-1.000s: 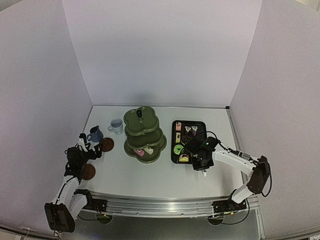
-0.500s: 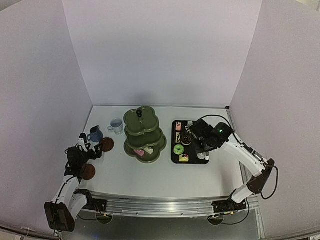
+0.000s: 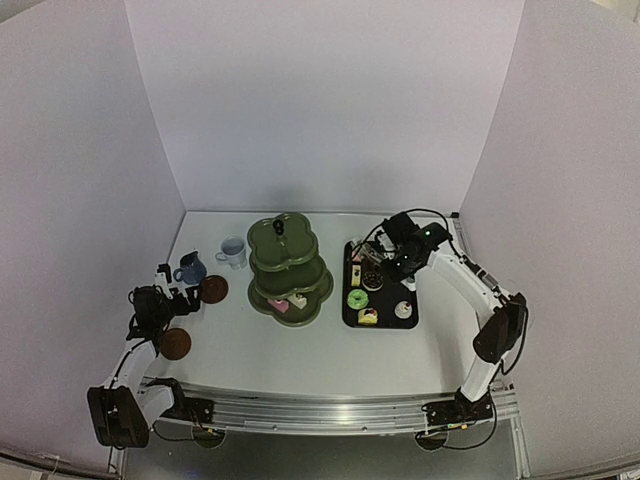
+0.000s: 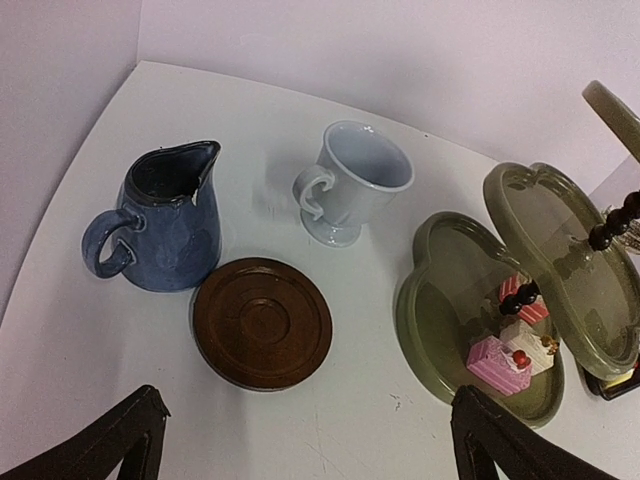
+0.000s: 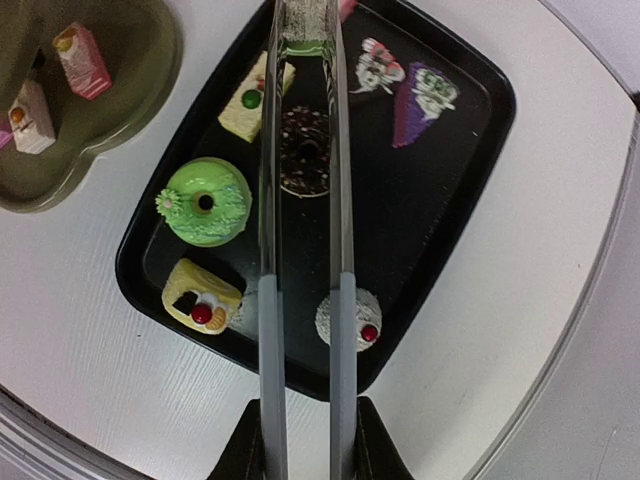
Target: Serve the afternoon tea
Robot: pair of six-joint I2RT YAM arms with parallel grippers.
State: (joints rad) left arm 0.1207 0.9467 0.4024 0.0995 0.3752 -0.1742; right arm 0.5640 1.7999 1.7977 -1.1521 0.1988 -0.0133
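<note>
Right pincer point(image 5: 305, 432): pinching metal tongs point(image 5: 270, 180).
Left pincer point(image 4: 310, 445): spread, empty.
Cake point(image 5: 308, 45) between tong tips, ahead: squeeze softly, lift straight, clear the tray rim point(image 5: 497, 125).

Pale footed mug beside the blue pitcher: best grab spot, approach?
Probably the rim of the pale footed ceramic mug, from above: it stands upright, mouth open, so the wall can be pinched inside and out. Take the wall opposite its looped handle, which points toward the dark blue glazed pitcher.
</note>
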